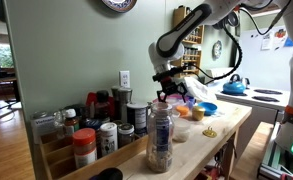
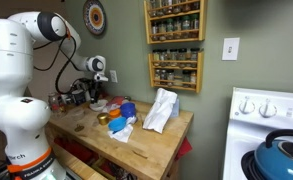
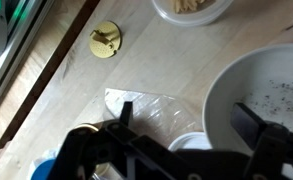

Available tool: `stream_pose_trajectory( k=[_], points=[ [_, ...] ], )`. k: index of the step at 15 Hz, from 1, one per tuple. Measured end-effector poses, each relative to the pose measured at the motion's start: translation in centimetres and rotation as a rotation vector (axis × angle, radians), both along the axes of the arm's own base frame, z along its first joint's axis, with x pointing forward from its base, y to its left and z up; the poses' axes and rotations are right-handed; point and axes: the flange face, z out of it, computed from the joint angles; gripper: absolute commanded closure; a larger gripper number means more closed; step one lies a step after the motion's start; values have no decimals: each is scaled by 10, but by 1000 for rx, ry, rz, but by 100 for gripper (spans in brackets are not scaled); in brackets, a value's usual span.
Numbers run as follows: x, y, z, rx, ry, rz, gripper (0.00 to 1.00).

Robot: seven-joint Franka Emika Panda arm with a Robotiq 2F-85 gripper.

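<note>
Hovers over clear plastic wrapper [image 3: 146, 105] on wooden counter [image 3: 76, 70], just beside white bowl [image 3: 261, 95]; gripper [image 3: 186, 125] spread wide, empty. Best to descend straight, centre on wrapper, avoid bowl rim.

Beneath my gripper [image 3: 186, 118], bare countertop [image 3: 171, 55] lies open toward 11 o'clock; the large white bowl [image 3: 261, 85] blocks 3 o'clock, a smaller bowl [image 3: 191, 8] 12 o'clock.

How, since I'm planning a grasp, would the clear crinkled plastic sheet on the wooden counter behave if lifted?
Probably floppy: the clear crinkled plastic sheet lies flat with wrinkles. Likely light, being thin and see-through, so a push may bunch it.
</note>
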Motion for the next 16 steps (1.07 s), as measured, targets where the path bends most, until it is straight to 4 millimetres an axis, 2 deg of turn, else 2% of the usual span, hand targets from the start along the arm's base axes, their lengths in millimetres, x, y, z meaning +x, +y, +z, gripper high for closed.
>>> stream_pose_trajectory(
  k=[2, 4, 6, 11, 16],
  points=[
    [-3, -6, 22, 81, -16, 70, 0],
    [-12, -11, 34, 154, -15, 153, 0],
    [-21, -13, 36, 194, -5, 205, 0],
    [-18, -11, 37, 197, -10, 226, 0],
    [-39, 8, 20, 241, 42, 482, 0]
  ],
)
